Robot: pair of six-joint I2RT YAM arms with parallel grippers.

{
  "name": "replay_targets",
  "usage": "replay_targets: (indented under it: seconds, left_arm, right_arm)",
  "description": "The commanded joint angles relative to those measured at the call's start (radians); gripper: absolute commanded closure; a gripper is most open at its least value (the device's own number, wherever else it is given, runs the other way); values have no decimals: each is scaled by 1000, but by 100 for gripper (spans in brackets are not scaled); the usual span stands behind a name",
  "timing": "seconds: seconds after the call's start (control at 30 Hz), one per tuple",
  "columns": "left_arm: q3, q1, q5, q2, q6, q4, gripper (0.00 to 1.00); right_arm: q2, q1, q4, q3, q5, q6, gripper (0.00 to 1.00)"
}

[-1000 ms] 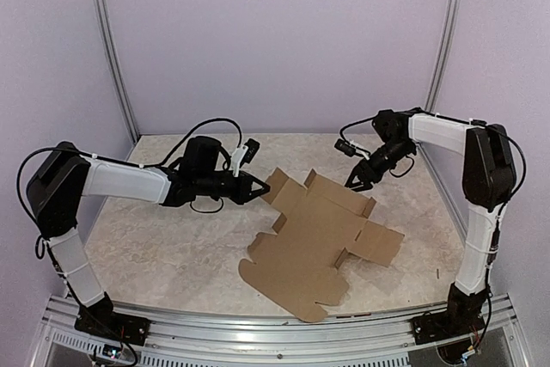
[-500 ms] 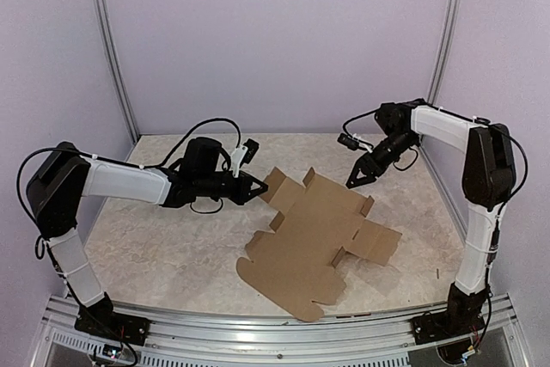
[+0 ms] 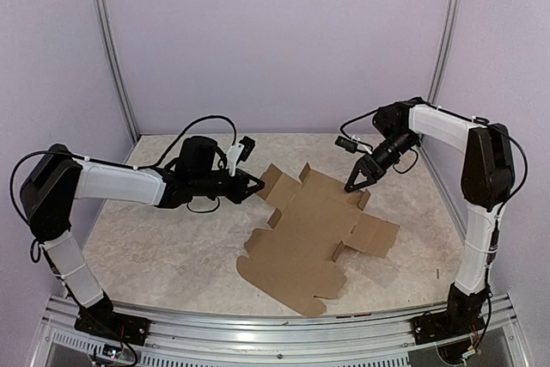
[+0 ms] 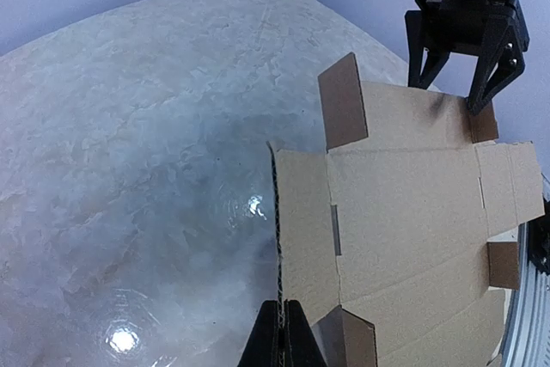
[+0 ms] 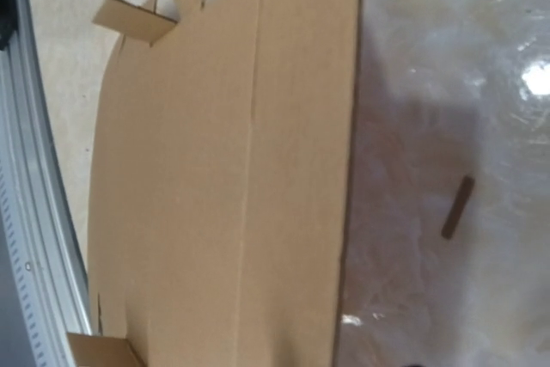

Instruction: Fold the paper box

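Open tabletop (image 3: pixel 163 247) lies left and near-left of the paper box (image 3: pixel 318 238), and in the strip before the back wall (image 3: pixel 275 40). The left arm (image 3: pixel 120 182) stretches low across the left side, its left gripper (image 3: pixel 257 185) clamped on the sheet's left flap. The right gripper (image 3: pixel 351 185), jaws parted, hangs over the sheet's far edge. Passage is narrow between the sheet's right flap and the right arm (image 3: pixel 477 238).

The paper box (image 3: pixel 314 238) is a plain brown cardboard die-cut sheet, still unfolded. It lies spread open at centre-right of the overhead frame, running diagonally from lower centre towards upper right. Its rounded end points to the bottom edge, and a few small side flaps (image 3: pixel 277 183) tilt upward.
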Motion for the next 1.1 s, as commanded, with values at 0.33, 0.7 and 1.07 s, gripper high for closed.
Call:
replay_targets:
  seconds: [0.33, 0.7, 1.07]
  left_arm:
    - [-12, -2, -27, -17, 20, 17, 100]
    - [-20, -3, -34, -33, 49, 8, 100]
    - [-18, -3, -53, -39, 68, -9, 100]
  right_arm:
    - [28, 12, -58, 0, 37, -25, 75]
    - [63, 29, -113, 28, 24, -57, 80]
    - [68, 33, -123, 49, 24, -63, 100]
